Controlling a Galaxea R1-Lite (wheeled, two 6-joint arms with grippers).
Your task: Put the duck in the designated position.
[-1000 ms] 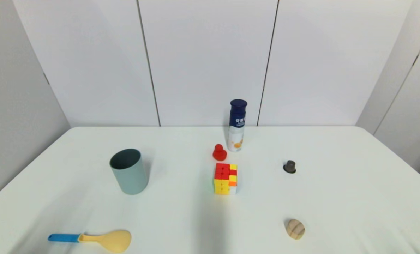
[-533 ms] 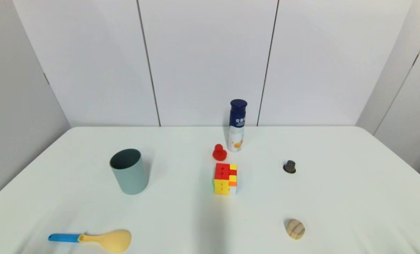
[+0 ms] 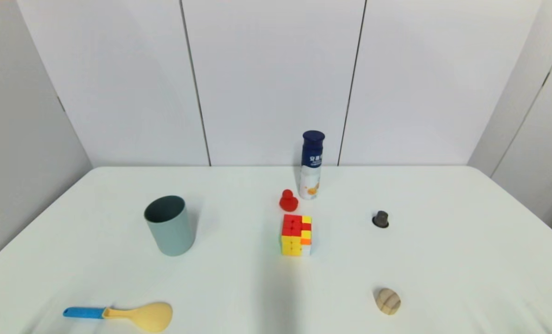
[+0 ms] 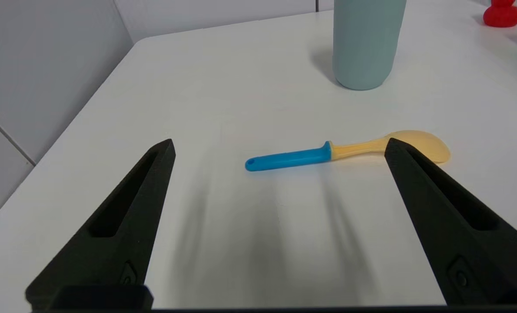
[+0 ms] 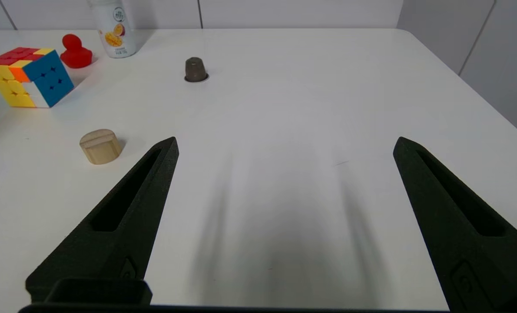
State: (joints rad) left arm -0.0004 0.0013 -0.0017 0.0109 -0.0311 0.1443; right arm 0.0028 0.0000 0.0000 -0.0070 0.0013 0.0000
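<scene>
The small red duck (image 3: 288, 201) stands upright on the white table (image 3: 424, 260), just left of a bottle and behind the puzzle cube (image 3: 296, 234). It also shows far off in the left wrist view as the duck (image 4: 504, 13) and in the right wrist view as the duck (image 5: 75, 52). Both arms are out of the head view. My left gripper (image 4: 279, 145) hangs open over the table's near left, short of a spoon. My right gripper (image 5: 284, 143) is open over bare table at the near right. The designated position carries no mark that I can see.
A blue-capped bottle (image 3: 312, 165) stands right of the duck. A teal cup (image 3: 170, 225) is at the left, a blue-handled yellow spoon (image 3: 120, 314) at the near left. A dark grey hat-shaped piece (image 3: 381, 219) and a wooden knob (image 3: 388, 301) lie on the right.
</scene>
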